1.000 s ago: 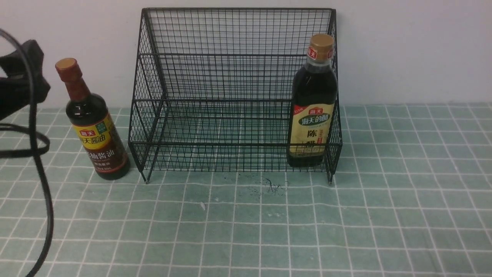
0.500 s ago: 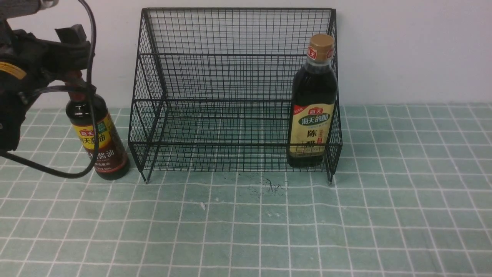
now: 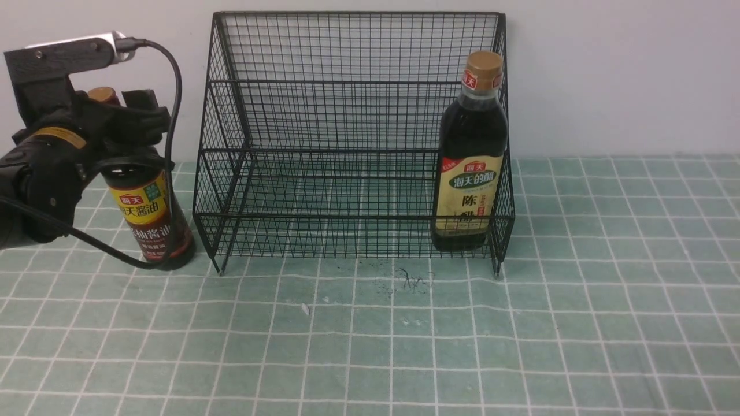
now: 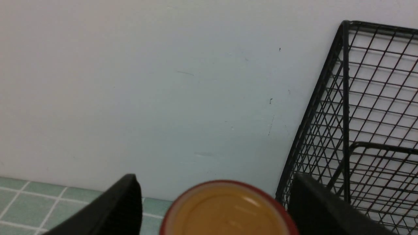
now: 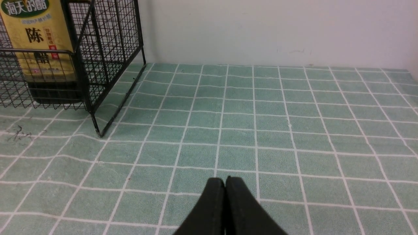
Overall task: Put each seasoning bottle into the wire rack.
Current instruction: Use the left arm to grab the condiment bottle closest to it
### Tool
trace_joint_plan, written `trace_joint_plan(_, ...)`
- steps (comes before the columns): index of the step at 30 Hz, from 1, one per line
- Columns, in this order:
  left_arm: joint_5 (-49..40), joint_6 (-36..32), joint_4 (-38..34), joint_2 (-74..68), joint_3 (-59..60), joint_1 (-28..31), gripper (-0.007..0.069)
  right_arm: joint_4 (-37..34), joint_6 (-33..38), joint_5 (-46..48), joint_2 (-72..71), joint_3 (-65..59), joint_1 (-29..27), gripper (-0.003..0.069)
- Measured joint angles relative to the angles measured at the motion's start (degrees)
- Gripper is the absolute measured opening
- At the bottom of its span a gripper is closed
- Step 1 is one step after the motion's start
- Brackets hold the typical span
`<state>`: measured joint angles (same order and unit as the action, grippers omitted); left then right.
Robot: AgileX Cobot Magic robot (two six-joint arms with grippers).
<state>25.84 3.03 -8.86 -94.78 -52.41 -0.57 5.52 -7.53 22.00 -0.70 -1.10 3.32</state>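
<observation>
The slim seasoning bottle (image 3: 144, 211), with a red-brown cap and yellow label, stands on the table just left of the wire rack (image 3: 347, 115). My left gripper (image 3: 114, 103) is open around its neck, one finger on each side. In the left wrist view the cap (image 4: 228, 212) sits between the two black fingers (image 4: 124, 205), with a gap on one side. The wider bottle (image 3: 471, 173), with a tan cap and cream label, stands inside the rack's lower tier at the right end. It also shows in the right wrist view (image 5: 36, 42). My right gripper (image 5: 225, 179) is shut and empty above the tiles.
A green tiled cloth (image 3: 370, 346) covers the table. A white wall (image 3: 607, 75) stands right behind the rack. My left arm's black cable (image 3: 173, 144) loops in front of the slim bottle. Small dark scuffs (image 3: 410, 280) mark the cloth before the rack.
My left arm has swung in from the far left, and its open fingers now stand on either side of the slim bottle's neck. Bottles and rack have not moved.
</observation>
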Motion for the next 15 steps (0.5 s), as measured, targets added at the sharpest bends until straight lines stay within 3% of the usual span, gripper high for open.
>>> trace_joint_plan(3,-0.18,-2.01,0.00,-0.20,-0.10,0.00,0.0370,0.00,0.00,0.00,0.00,0.00,0.00,-0.0015)
trace_joint_plan(4,-0.32,-3.75,0.00,-0.20,-0.10,0.00,0.0266,0.00,0.00,0.00,0.00,0.00,0.00,-0.0015)
trace_joint_plan(15,-12.52,-9.38,0.13,8.08,-2.13,0.04,0.0258,0.00,-0.11,0.00,0.00,0.00,0.00,-0.0015)
